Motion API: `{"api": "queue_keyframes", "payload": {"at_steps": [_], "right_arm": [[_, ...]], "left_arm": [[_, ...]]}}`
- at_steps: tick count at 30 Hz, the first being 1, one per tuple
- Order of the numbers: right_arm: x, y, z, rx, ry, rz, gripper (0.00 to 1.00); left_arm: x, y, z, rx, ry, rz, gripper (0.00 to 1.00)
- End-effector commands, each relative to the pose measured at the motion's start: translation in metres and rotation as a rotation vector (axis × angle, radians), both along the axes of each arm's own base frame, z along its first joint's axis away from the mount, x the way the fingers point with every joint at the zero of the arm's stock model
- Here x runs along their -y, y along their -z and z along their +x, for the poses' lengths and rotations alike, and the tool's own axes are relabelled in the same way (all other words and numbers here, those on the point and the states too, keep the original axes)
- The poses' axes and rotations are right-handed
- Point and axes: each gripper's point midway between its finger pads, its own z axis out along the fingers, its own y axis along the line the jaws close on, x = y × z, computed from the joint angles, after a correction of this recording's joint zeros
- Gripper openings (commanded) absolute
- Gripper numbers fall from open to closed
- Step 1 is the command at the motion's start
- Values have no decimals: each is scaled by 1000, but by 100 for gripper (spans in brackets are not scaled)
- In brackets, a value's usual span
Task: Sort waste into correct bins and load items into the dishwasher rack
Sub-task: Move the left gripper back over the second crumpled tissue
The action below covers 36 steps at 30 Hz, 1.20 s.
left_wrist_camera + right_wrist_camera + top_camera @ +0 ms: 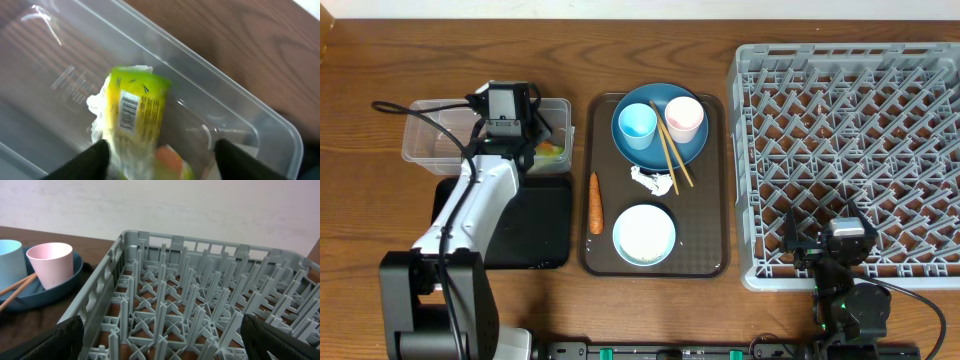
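My left gripper (525, 140) hangs open over the clear tub (430, 110). The yellow-green wrapper (135, 115) lies loose in the tub (225, 100) between the spread jaws of the left gripper (162, 160), nearer the left one. The black tray (520, 225) lies just in front of the tub. The carrot (595, 202), crumpled paper (653, 180) and white bowl (644, 233) sit on the brown serving tray (715, 200). The blue plate (660, 150) holds the light blue cup (638, 125), pink cup (684, 118) and chopsticks (672, 155). My right gripper (825, 245) is open over the near edge of the rack (850, 150).
In the right wrist view the rack's upright pegs (200, 305) fill the space under the right gripper (160, 340). The pink cup (50, 262) and plate (65, 287) stand to the left of the rack wall.
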Motion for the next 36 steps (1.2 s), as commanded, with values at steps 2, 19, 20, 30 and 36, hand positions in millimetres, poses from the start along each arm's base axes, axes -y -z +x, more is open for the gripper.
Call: {"api": "queue_keyframes", "payload": {"at_steps": [2, 19, 20, 30, 36], "right_arm": [[2, 0, 0, 0, 8, -10, 99], [2, 0, 0, 0, 8, -10, 99], [2, 0, 0, 0, 8, -10, 99], [2, 0, 0, 0, 8, -10, 99], [2, 0, 0, 0, 8, -10, 99]], "left_arm": [[4, -35, 1, 70, 49, 5, 81], [140, -73, -175, -280, 597, -485, 86], [144, -71, -181, -302, 628, -469, 86], [177, -61, -183, -285, 779, -271, 82], [196, -57, -170, -235, 831, -196, 72]]}}
